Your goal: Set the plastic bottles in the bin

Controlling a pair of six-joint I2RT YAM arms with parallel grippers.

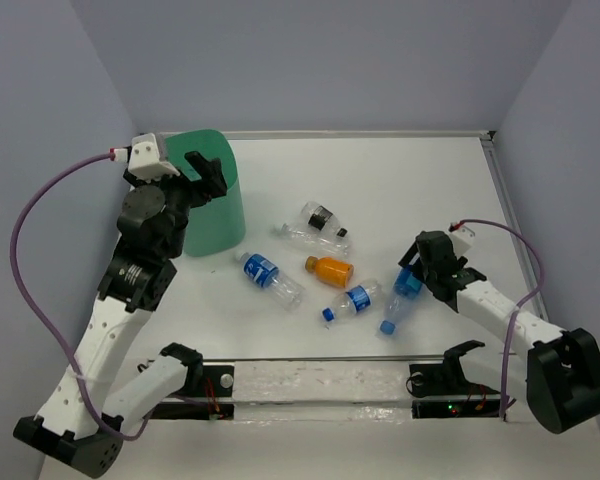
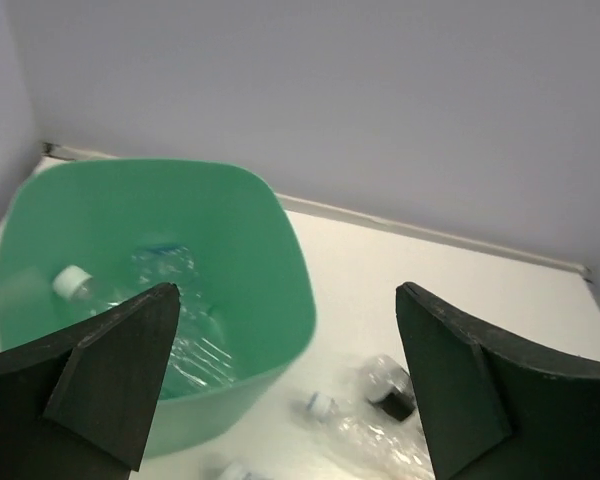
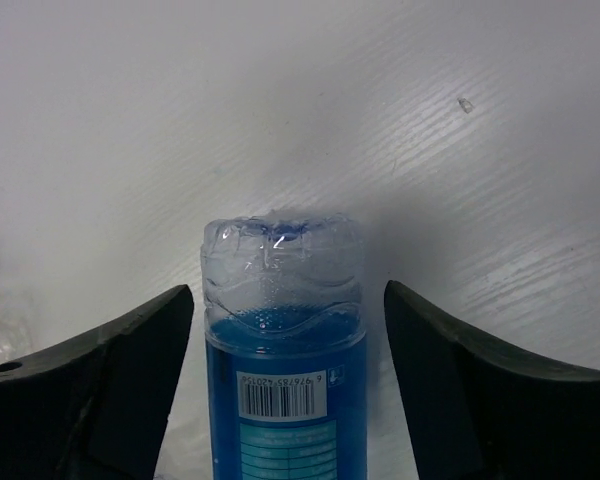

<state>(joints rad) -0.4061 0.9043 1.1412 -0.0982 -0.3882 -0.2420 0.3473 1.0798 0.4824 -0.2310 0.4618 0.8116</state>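
The mint-green bin (image 1: 216, 218) stands at the back left. My left gripper (image 1: 208, 172) hangs open and empty above its rim. In the left wrist view the bin (image 2: 292, 268) holds a clear bottle with a white cap (image 2: 76, 283). On the table lie a blue-label bottle (image 1: 271, 278), an orange bottle (image 1: 329, 269), a clear black-label bottle (image 1: 322, 220) and another blue-label bottle (image 1: 352, 300). My right gripper (image 1: 412, 270) is open, its fingers on either side of a blue-label bottle (image 1: 401, 295) without touching it; that bottle shows at the lower middle of the right wrist view (image 3: 283, 340).
A crushed clear bottle (image 1: 302, 238) lies against the black-label one; both show to the right of the bin in the left wrist view (image 2: 385, 395). A clear strip (image 1: 320, 380) runs along the near edge between the arm bases. Walls enclose the table on three sides.
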